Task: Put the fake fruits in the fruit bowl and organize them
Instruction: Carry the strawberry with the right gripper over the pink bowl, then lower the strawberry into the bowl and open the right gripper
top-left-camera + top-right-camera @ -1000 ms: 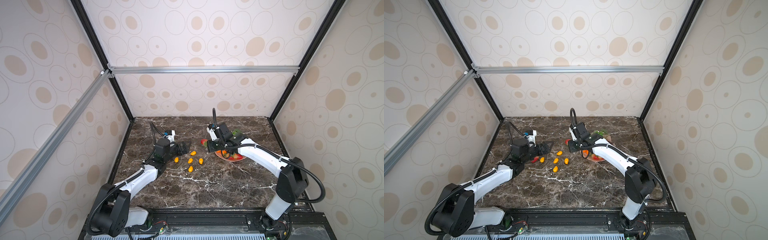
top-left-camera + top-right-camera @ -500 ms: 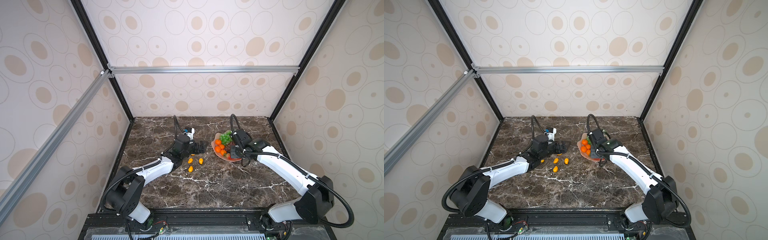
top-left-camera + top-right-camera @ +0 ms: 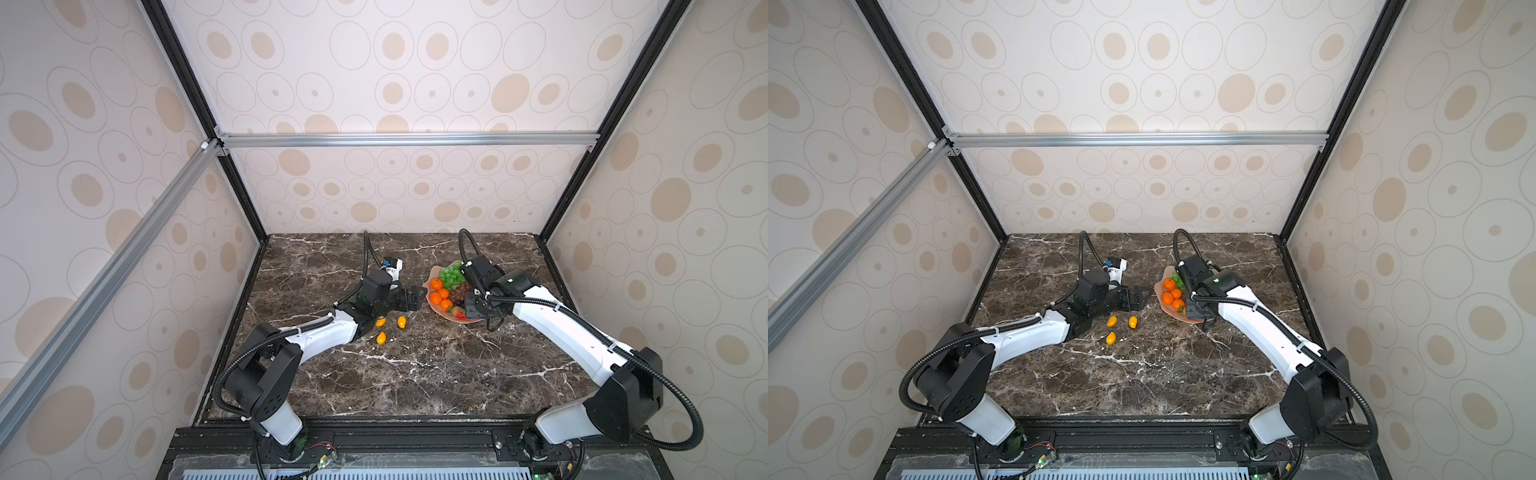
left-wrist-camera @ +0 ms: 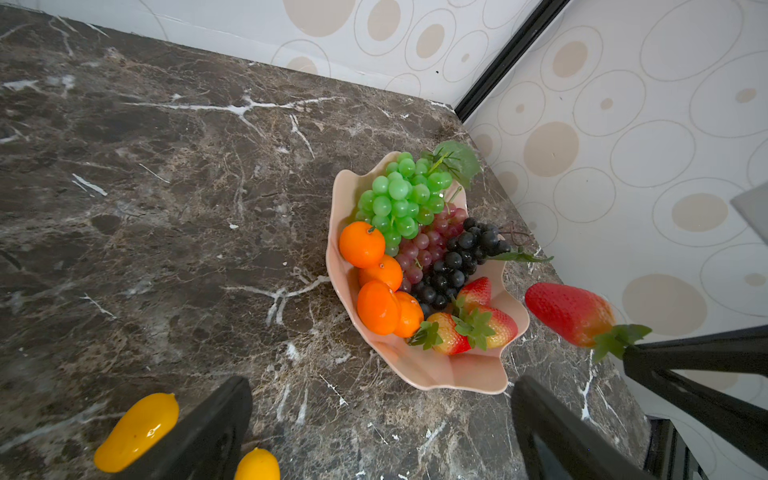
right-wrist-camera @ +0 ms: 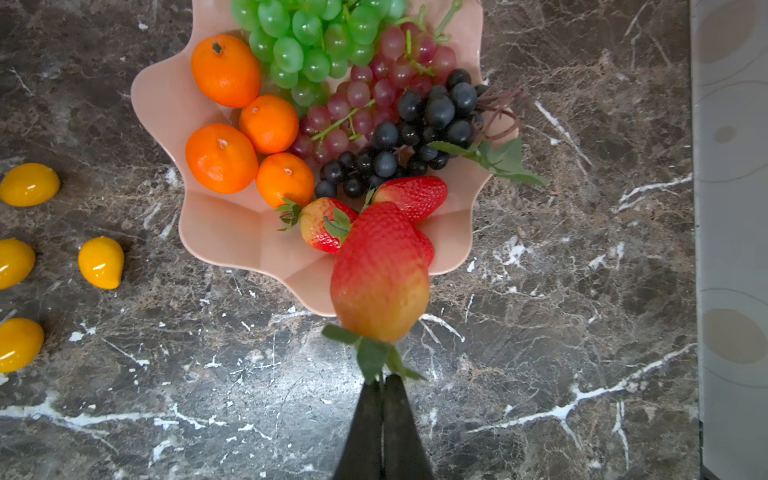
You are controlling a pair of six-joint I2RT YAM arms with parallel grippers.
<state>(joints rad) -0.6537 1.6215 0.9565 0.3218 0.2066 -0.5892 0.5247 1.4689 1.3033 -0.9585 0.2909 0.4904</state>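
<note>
Right wrist view: the right gripper [image 5: 380, 380] is pinched shut on the green leaf cap of a strawberry [image 5: 380, 270]. The fruit hangs tip-first over the rim of the fruit bowl [image 5: 232, 241]. Just inside that stretch of rim lie the other strawberries [image 5: 322, 226], with the black grapes [image 5: 432, 120] beyond them. The tangerines [image 5: 221, 158] fill the adjoining side, and the green grapes [image 5: 307, 37] and red-purple grapes [image 5: 374, 91] lie at the far side.

The step in hand looks like setting this strawberry down with its kind. The grip is only on thin leaves, so the fruit can swing or slip. A slow, level carry further inward suits it, towards the bare pink patch between the tangerines and the other strawberries. It should be lowered until the tip nearly touches before the jaws part. The rim is low and wavy there, and a glossy fruit let go from a height could roll out onto the bench [image 5: 540, 374].

The left gripper [image 4: 380, 386] is spread wide and empty, just outside the bowl on the tangerine side. The kumquats [image 5: 101, 262] lie on the bench on that same side of the bowl, and seem the next job.
</note>
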